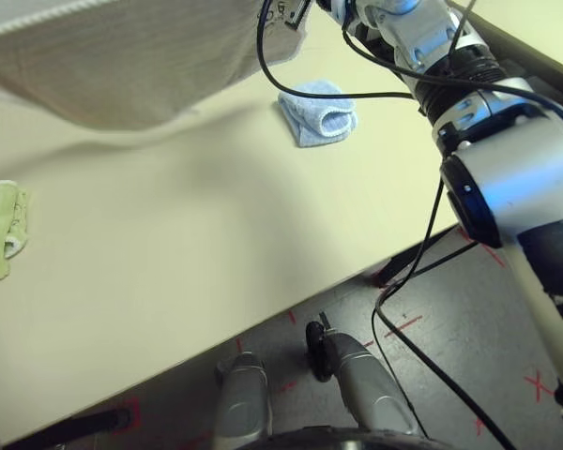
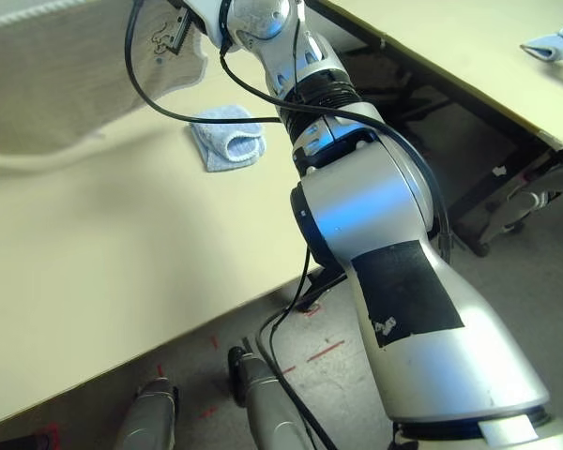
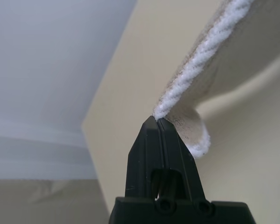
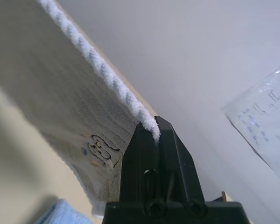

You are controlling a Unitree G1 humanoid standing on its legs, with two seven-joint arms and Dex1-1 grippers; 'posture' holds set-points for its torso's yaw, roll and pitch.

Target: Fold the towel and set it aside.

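The large beige terry towel with white twisted-cord edging (image 1: 122, 66) hangs in the air above the far part of the pale cream table (image 1: 216, 262), lifted clear of the surface, its lower edge sagging in a curve and casting a soft shadow on the tabletop beneath. The left gripper (image 3: 157, 120) has its two black fingers pressed tight together on the white corded edge at one corner of the towel, a small fold of cloth curling just past the fingertips. The right gripper (image 4: 156, 126) is likewise clamped on the white edging at the other corner, with the cord running up and away from its closed fingertips and the towel's small embroidered animal logo (image 4: 100, 149) showing on the cloth just beside the fingers. In the head views the right silver forearm (image 2: 375, 244) reaches up and forward to the towel's corner, black cables (image 1: 357, 94) looping around it. On the table, under and a little to the right of the hanging towel, lies a small light-blue towel folded into a loose roll (image 1: 317, 112), apart from the beige cloth. A small lime-green towel (image 1: 0, 230) lies at the table's left edge, well apart from the blue one. Below the table's near edge is grey floor with red tape marks (image 1: 403, 323).
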